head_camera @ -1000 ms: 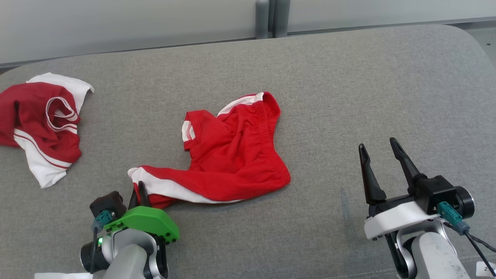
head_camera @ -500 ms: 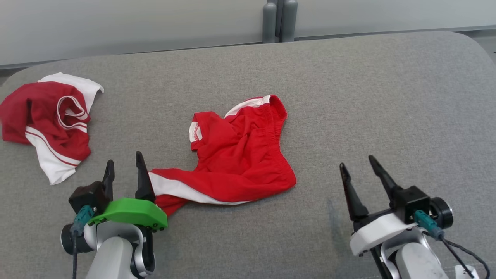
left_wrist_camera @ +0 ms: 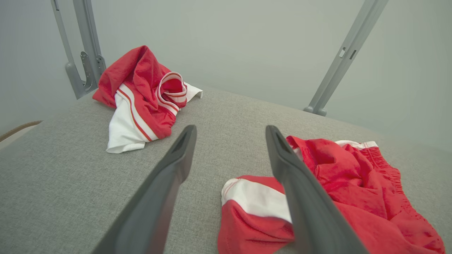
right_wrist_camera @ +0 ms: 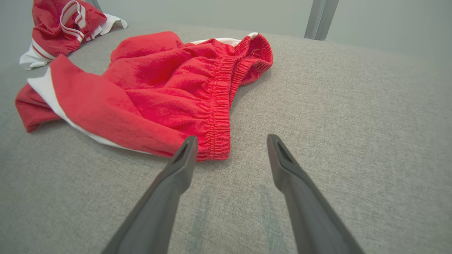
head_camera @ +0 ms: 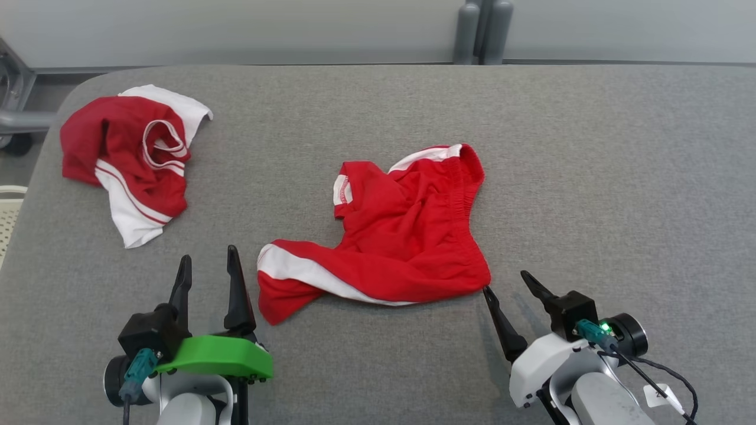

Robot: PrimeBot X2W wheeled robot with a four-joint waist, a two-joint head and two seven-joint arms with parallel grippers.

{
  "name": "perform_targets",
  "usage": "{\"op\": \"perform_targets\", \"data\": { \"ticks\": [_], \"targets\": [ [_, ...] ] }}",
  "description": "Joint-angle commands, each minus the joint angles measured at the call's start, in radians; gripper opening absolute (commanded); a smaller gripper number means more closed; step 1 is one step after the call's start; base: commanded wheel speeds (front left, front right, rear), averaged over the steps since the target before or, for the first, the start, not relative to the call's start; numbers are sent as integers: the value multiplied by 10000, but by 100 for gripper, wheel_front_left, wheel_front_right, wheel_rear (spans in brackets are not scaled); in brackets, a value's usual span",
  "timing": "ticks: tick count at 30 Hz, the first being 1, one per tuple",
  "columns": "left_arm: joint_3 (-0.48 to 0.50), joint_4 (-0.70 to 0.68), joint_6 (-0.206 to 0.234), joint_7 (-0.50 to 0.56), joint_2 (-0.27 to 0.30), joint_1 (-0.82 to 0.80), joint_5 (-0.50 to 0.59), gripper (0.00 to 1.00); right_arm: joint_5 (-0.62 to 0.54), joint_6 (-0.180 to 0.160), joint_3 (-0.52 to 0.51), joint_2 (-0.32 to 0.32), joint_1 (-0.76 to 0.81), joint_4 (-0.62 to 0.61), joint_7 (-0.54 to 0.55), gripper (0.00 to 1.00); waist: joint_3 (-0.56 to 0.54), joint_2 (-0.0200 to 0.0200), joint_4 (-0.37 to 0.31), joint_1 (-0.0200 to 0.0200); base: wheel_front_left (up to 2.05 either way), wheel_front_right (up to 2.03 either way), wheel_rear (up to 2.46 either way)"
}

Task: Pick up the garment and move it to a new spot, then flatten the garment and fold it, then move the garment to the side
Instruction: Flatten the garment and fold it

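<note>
standing wide apart, the two dark fingers of the left gripper (head_camera: 209,252) hold nothing. they point away from the robot over bare grey pad (head_camera: 590,177), just to the left of the shorts (head_camera: 407,236). in the head view a thin strip of pad shows between the right finger and the cloth. in the left wrist view that finger crosses in front of the shorts, so contact cannot be judged there.

the right gripper (head_camera: 504,281) is also spread and empty, low at the near right. its left fingertip sits at the near right corner of the shorts, where the waistband (right_wrist_camera: 220,106) ends. whether it touches the cloth or stops just short, i cannot tell. its right finger is over bare pad.

the shorts lie crumpled in the middle of the pad, between the two grippers. they are bright red. the gathered waistband runs along their right side, away from the robot. one leg stretches left toward the left gripper, with a white band across it and its end folded under. a small white label patch shows near the far left of the heap.

a second garment, a darker red and white top (head_camera: 130,147), is bunched at the far left corner, well apart from the shorts. grey posts (head_camera: 484,29) rise behind the far edge, against a pale wall (head_camera: 236,29).
</note>
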Motion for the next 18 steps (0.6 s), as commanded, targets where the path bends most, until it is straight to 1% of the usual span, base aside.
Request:
{"op": "perform_targets", "data": {
  "ticks": [1, 7, 10, 16, 17, 18],
  "targets": [
    [-91, -164, 96, -1, 12, 240, -82, 100, 27, 3, 67, -94, -242, 317, -42, 100, 101, -1, 401, 0, 0, 0, 0],
    [-381, -452, 326, -1, 13, 448, -190, 100, 381, 3, 181, -183, -868, 1414, -41, 100, 230, -1, 925, 0, 0, 0, 0],
    [-493, -499, 375, -1, 12, 461, -202, 100, 585, 4, 207, -214, -1099, 1904, -41, 100, 294, -1, 1128, 0, 0, 0, 0],
    [-576, -523, 435, -1, 11, 503, -187, 100, 1117, 3, 503, -320, -1459, 2455, -41, 100, 387, -1, 1384, 0, 0, 0, 0],
    [-586, -519, 441, -1, 11, 518, -188, 100, 1191, 4, 571, -339, -1513, 2468, -41, 76, 393, -1, 1398, 0, 0, 0, 0],
    [-580, -508, 454, -1, 11, 538, -174, 100, 1250, 4, 623, -366, -1548, 2469, -41, 46, 394, -1, 1402, 0, 0, 0, 0]
  ]
}}
